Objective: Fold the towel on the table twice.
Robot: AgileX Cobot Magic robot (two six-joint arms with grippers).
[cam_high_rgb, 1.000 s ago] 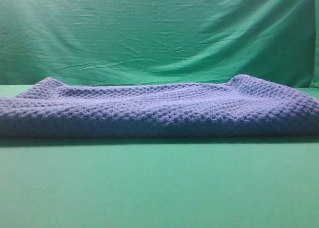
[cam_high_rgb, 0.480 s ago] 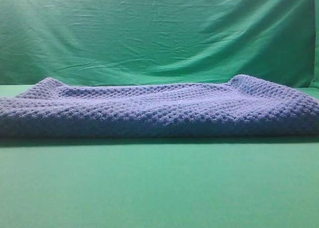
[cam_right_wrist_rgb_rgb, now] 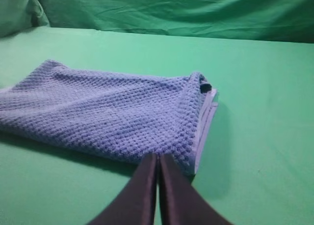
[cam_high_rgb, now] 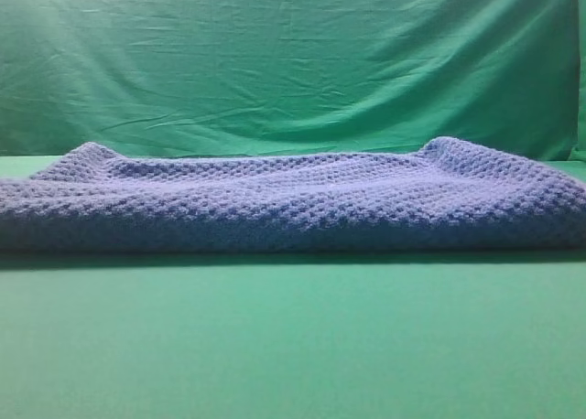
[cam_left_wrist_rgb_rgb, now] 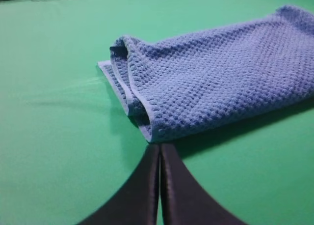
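A green backdrop cloth (cam_high_rgb: 293, 62) hangs behind a bright green tabletop (cam_high_rgb: 293, 346); a blue-grey waffle-knit towel (cam_high_rgb: 293, 199) lies folded across its middle; the left gripper (cam_left_wrist_rgb_rgb: 159, 151) and right gripper (cam_right_wrist_rgb_rgb: 158, 158) each sit at a near corner, jaws pressed together, holding nothing.

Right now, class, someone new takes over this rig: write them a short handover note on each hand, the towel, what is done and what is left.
Left hand: shut, holding nothing, just short of the towel's near corner.
Right hand: shut, holding nothing, at the towel's near edge; contact cannot be told.
Towel: lies on the table as a long layered band; stacked edges show at both ends.
Done: it looks folded at least once.
Left: a second fold across the length seems still to be made; check the layers first.
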